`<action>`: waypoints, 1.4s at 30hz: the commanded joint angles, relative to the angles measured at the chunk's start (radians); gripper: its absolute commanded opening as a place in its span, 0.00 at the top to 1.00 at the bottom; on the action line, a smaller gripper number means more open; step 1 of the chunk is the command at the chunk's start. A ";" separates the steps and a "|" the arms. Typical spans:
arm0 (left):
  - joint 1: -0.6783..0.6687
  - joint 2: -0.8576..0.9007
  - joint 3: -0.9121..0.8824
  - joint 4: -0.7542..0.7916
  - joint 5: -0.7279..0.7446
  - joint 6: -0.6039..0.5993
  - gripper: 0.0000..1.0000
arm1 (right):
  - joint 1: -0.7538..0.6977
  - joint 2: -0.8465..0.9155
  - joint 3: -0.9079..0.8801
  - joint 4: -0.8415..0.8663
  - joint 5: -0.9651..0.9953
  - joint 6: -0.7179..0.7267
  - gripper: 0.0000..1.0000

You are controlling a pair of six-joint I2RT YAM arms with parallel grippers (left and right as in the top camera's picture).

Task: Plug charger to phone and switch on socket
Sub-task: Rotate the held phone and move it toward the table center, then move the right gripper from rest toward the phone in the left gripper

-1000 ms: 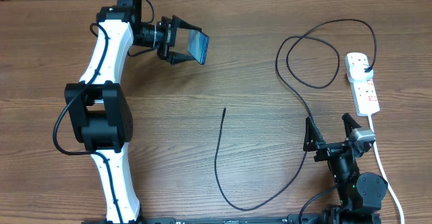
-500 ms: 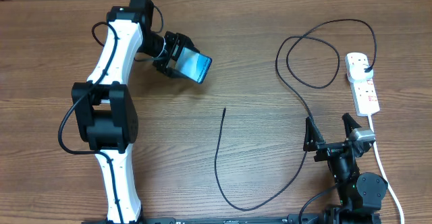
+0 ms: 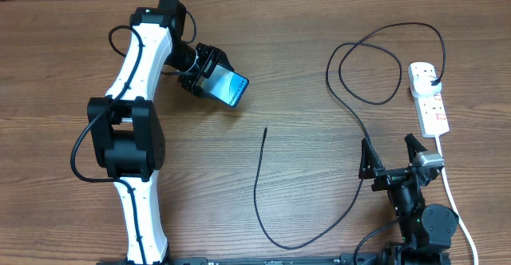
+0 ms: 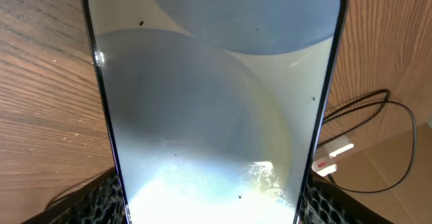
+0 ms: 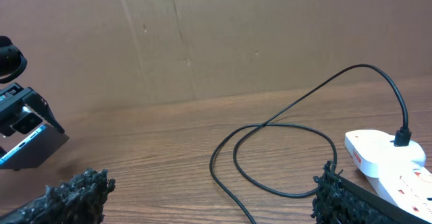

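My left gripper point(image 3: 214, 81) is shut on the phone point(image 3: 229, 88), holding it just above the table at upper centre-left, screen up and tilted. In the left wrist view the phone's pale blue screen point(image 4: 216, 109) fills the frame between my fingers. The charger cable point(image 3: 351, 121) loops from its plug head in the socket point(image 3: 428, 97) at the far right, and its free connector tip point(image 3: 265, 129) lies on the table below the phone. My right gripper point(image 3: 390, 155) is open and empty at lower right, beside the cable point(image 5: 283, 126).
The socket's thick white cord point(image 3: 451, 193) runs down past my right arm. A brown cardboard wall point(image 5: 216, 35) stands along the table's far edge. The wooden table point(image 3: 303, 41) shows between the phone and the cable loop.
My left gripper has swung down with the phone and turned it from edge-on to screen up. The right arm and the cable have not moved.
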 commanded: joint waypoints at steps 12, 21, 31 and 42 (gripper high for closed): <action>-0.034 -0.049 0.026 -0.023 0.006 0.027 0.96 | 0.005 -0.010 -0.011 0.018 0.011 -0.003 0.00; -0.041 -0.049 0.026 -0.035 0.010 0.027 0.95 | 0.005 -0.010 -0.010 0.083 0.002 -0.003 0.00; -0.041 -0.049 0.026 -0.037 0.010 0.027 0.96 | 0.003 -0.005 0.010 0.067 -0.106 -0.003 0.00; -0.041 -0.049 0.026 -0.037 0.010 0.027 0.96 | -0.070 0.310 0.233 -0.031 -0.151 -0.057 0.00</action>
